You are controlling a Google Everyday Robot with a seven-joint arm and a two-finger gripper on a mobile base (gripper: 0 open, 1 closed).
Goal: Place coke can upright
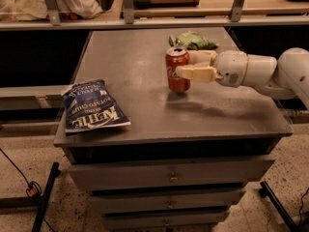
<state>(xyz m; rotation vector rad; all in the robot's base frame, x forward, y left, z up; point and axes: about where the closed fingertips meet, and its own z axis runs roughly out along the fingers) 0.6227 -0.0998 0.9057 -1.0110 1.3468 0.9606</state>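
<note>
The gripper (187,65) is reaching in from the right, its fingers (198,73) opening around the coke can (176,76) and leaving it upright so its base, apparently touching the table (130,52), is sitting flat at release.

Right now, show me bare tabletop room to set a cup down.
Bare: the strip between the Kettle chips bag and the coke can; the back left of the table, behind that bag. Crowded: back right, where the gripper releases the can before the green snack bag.
</note>
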